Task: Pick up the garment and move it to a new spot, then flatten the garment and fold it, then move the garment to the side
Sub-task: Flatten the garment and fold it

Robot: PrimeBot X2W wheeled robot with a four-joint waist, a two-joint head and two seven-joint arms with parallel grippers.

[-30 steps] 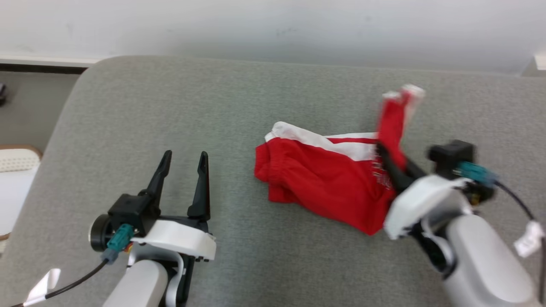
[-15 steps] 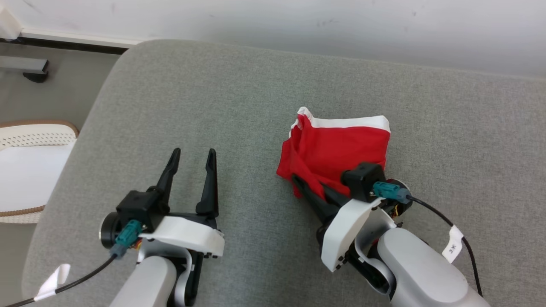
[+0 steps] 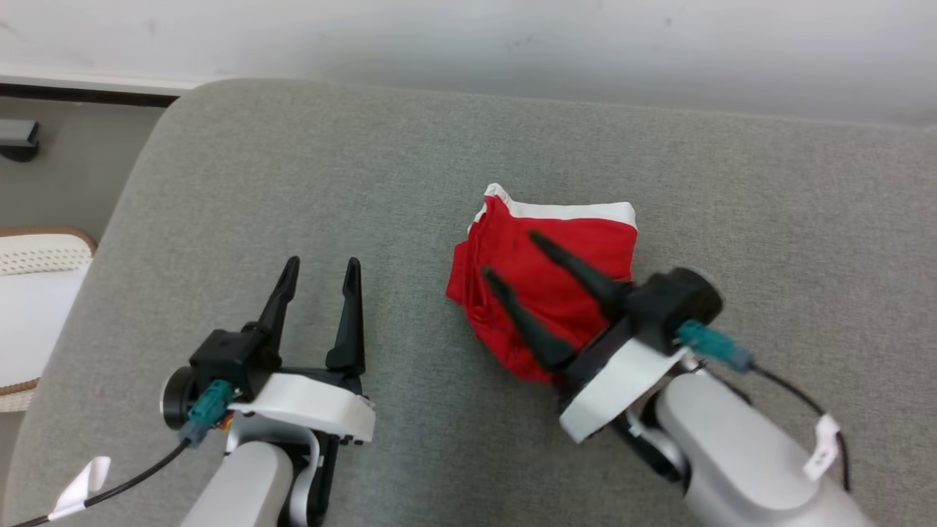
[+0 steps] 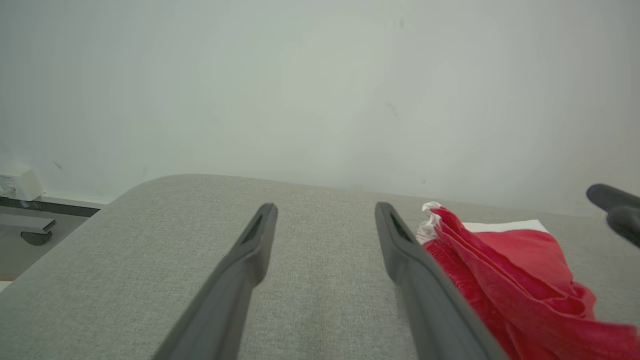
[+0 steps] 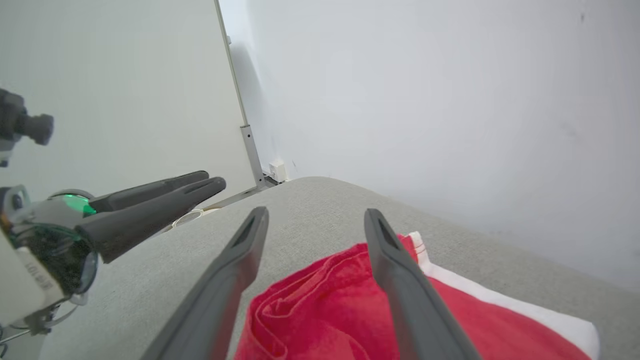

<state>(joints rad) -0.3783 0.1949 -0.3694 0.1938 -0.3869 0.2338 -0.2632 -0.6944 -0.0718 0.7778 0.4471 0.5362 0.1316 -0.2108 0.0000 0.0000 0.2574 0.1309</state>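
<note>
A red garment with a white band lies folded over on the grey cushion, right of centre in the head view. Above its near part hangs my right gripper, open and empty, fingers pointing up-left across the cloth. In the right wrist view the garment lies under the spread fingers, my right gripper holding nothing. Over bare cushion left of the cloth, my left gripper stands open. The left wrist view has my left gripper with the garment bunched at its right.
A pale wall runs behind the cushion's far edge. Off the cushion's left edge stands a white perforated basket, and a dark strip of floor lies beyond it. My left gripper shows side-on in the right wrist view.
My right gripper carried a flap of the garment leftward over the rest, folding it, then let go and lifted open above it. The head camera shifted. The left gripper held still.
</note>
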